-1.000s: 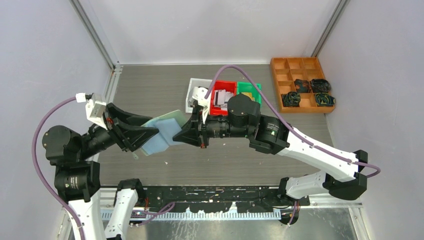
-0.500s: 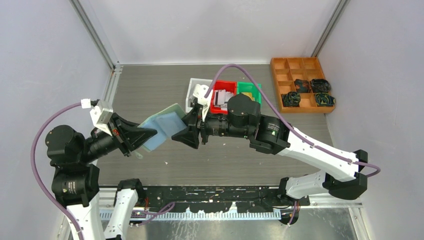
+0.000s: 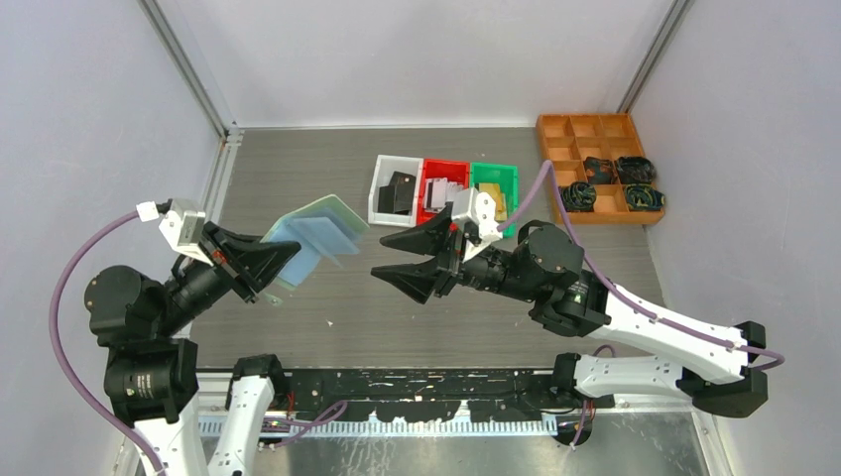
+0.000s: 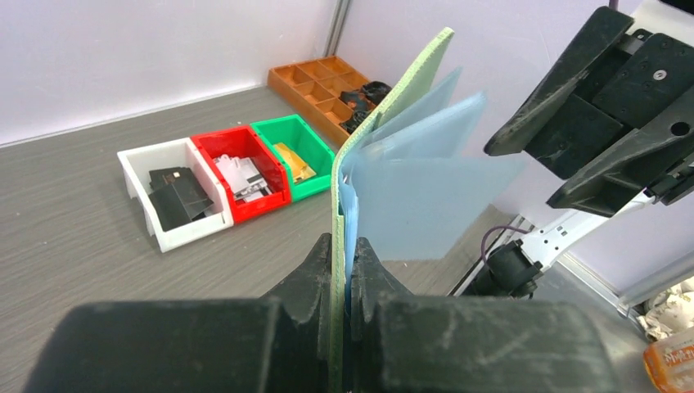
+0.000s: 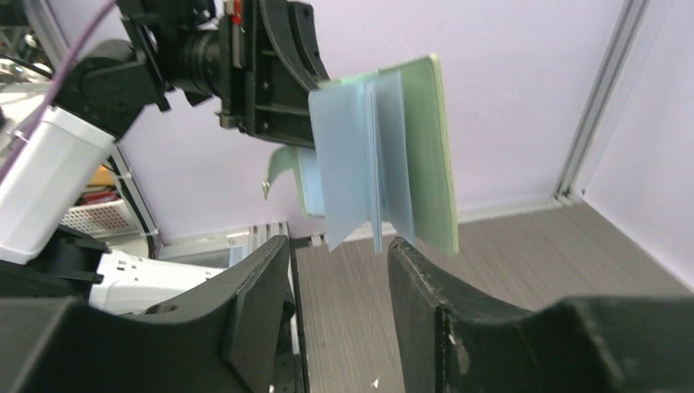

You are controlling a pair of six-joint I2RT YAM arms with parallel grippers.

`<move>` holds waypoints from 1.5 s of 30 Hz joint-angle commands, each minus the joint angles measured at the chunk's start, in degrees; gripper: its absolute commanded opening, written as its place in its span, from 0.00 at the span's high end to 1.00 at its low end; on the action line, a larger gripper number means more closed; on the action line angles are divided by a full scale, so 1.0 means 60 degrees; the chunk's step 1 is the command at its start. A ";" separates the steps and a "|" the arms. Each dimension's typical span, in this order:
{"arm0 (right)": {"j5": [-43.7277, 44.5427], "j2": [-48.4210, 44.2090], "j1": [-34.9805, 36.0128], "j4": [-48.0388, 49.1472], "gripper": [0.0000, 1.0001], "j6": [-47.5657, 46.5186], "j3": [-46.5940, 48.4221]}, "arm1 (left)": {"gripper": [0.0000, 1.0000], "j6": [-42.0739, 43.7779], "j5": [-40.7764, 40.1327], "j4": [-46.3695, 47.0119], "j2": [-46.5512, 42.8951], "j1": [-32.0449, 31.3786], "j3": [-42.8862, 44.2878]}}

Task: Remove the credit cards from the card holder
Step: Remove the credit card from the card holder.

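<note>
Over the grey desk, the left hand is clamped on the edge of the mint-green card holder. It holds the holder in the air, clear pockets fanned toward the right hand, which hangs spread wide and empty, just apart. Behind them, the white bin, red bin and green bin contain the credit cards: black, silver-grey and gold.

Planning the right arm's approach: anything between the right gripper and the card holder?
Nothing visible. The right gripper, open, faces the card holder across bare air. The left gripper clamps the holder on the side away from the right arm.
</note>
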 commanded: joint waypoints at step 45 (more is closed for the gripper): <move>0.0866 0.3408 0.3081 0.0872 0.67 -0.2988 0.2403 | 1.00 0.0237 0.0253 0.0366 0.0339 0.0021 0.0741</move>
